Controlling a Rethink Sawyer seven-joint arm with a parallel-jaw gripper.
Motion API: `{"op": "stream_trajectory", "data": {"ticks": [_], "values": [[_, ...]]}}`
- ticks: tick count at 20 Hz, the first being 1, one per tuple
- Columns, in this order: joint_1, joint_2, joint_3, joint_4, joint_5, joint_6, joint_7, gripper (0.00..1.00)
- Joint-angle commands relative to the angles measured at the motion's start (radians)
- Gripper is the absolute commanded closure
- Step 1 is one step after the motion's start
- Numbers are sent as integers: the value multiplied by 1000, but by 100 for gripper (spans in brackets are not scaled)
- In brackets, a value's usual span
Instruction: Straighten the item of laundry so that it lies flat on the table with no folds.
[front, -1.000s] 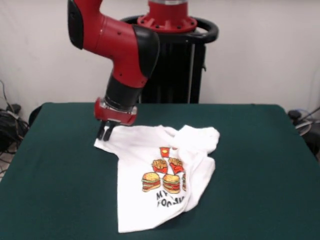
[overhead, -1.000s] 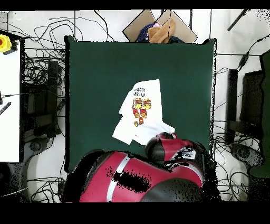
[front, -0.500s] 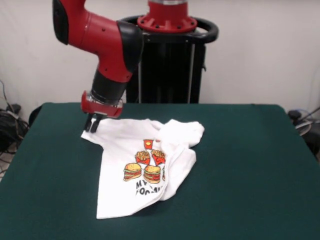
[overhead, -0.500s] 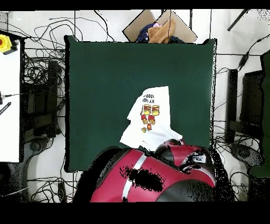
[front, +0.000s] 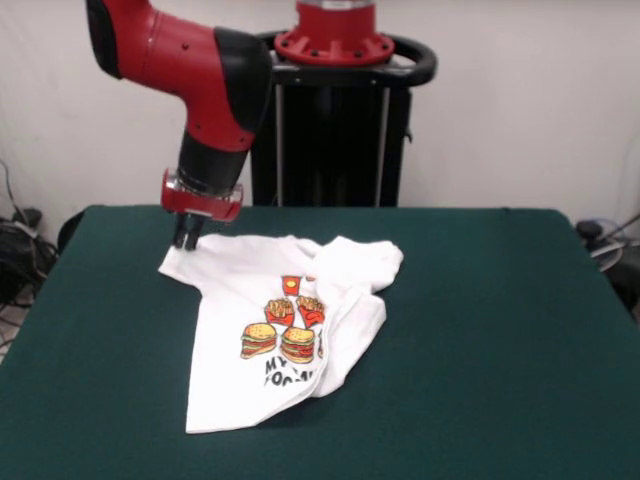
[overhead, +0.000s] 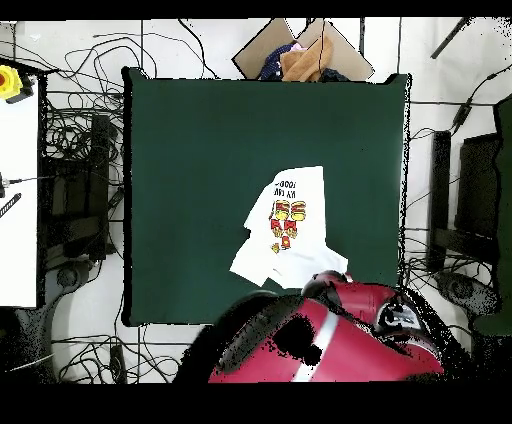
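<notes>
Seemingly fingers (front: 187, 241) at T-shirt's (front: 280, 340) far corner.

place: a robotics lab or test room
robot: a red and black arm (front: 205, 75) on a black pedestal (front: 340, 130) at the surface's (front: 520, 330) edge
surface: one green felt-like top standing alone, like a test bench
floor: pale, strewn with black cables (overhead: 75, 150) on both sides
walls: bare and white
side gear: a white bench (overhead: 18, 200) bearing a yellow box with a red button (overhead: 10, 80); dark stands (overhead: 440, 190) opposite
clutter: an open cardboard box (overhead: 300, 50) of cloth just past the surface
</notes>
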Motion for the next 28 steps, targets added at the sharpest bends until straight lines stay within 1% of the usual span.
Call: {"op": "stream_trajectory", "data": {"ticks": [1, 3, 4, 6, 8, 10, 13, 17, 20, 23, 25, 28], "values": [[-111, -176, 297, 123, 26, 296, -68, 100], [-143, -210, 348, 143, 46, 324, -63, 100], [-165, -218, 377, 155, 56, 326, -51, 100], [-180, -218, 413, 163, 72, 328, -25, 100], [-194, -212, 450, 185, 89, 294, 34, 100], [-180, -188, 459, 196, 101, 223, 104, 100], [-138, -133, 455, 185, 120, 138, 181, 100], [-90, -107, 467, 185, 173, 103, 229, 100], [-26, -91, 444, 168, 215, 74, 264, 100], [41, -66, 404, 154, 261, 29, 286, 100], [65, -55, 391, 152, 287, 6, 288, 100], [107, -60, 373, 154, 330, 19, 282, 100]]}}
